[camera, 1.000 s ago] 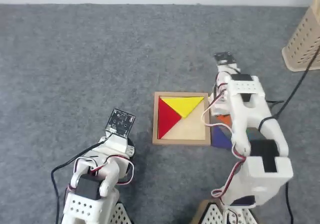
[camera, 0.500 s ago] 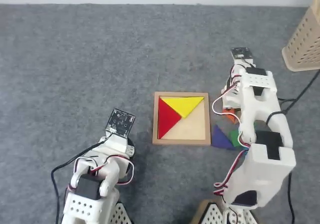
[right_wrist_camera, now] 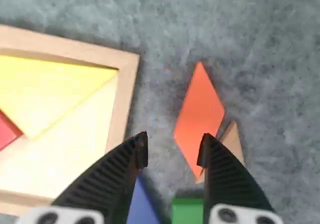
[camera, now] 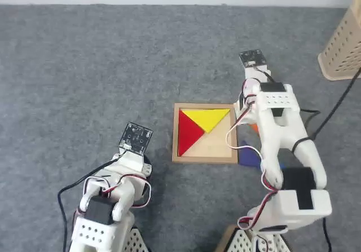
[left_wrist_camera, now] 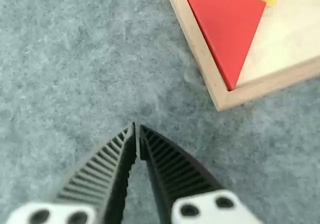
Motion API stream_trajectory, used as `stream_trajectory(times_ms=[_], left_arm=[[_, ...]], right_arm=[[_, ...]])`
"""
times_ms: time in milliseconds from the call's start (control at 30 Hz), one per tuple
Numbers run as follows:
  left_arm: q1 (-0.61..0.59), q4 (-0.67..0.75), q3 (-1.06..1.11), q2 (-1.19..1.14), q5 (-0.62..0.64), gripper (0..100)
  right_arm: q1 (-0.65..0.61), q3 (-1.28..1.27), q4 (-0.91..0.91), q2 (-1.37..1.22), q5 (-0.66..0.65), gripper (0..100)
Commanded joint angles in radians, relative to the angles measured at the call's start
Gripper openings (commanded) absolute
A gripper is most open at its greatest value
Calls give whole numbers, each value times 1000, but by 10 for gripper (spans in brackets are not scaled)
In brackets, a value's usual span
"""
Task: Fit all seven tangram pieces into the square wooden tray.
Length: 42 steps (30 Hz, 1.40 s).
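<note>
Right gripper (right_wrist_camera: 172, 144) open above orange piece (right_wrist_camera: 200, 116); left gripper (left_wrist_camera: 136, 131) closed, empty. Your risk: one finger landing on it, shoving it against the tan piece (right_wrist_camera: 234, 141).

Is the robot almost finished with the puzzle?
Not yet. Only the yellow triangle and red triangle lie in the tray. The right gripper hangs open, empty, above the orange piece. That one, the tan piece, green piece and blue piece wait outside the tray.

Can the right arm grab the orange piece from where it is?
Probably yes. The right gripper hangs open right by the orange piece, and nothing lies between them. A tan piece sits close beside it.
</note>
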<state>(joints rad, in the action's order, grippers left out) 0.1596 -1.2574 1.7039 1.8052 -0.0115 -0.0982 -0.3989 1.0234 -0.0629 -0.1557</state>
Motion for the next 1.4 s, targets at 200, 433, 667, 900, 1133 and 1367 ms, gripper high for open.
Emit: stream_trajectory(times_ms=[200,433,667,900,1133,1367], left_arm=[[0,-6,-19,20,6,12],[0,-6,-19,20,6,12],[0,-6,-19,20,6,12],[0,-6,-19,20,6,12],[0,-6,-19,20,6,12],[0,-6,-19,20,6,12]], right_arm=[[39,104,-27,-147,-8,184],[105,158,-24,-226,-6,184],[110,186,22,-240,-6,181],[104,189,41,-229,0,2],[-61,192,85,-228,2,7],[-16,224,87,-228,55,27]])
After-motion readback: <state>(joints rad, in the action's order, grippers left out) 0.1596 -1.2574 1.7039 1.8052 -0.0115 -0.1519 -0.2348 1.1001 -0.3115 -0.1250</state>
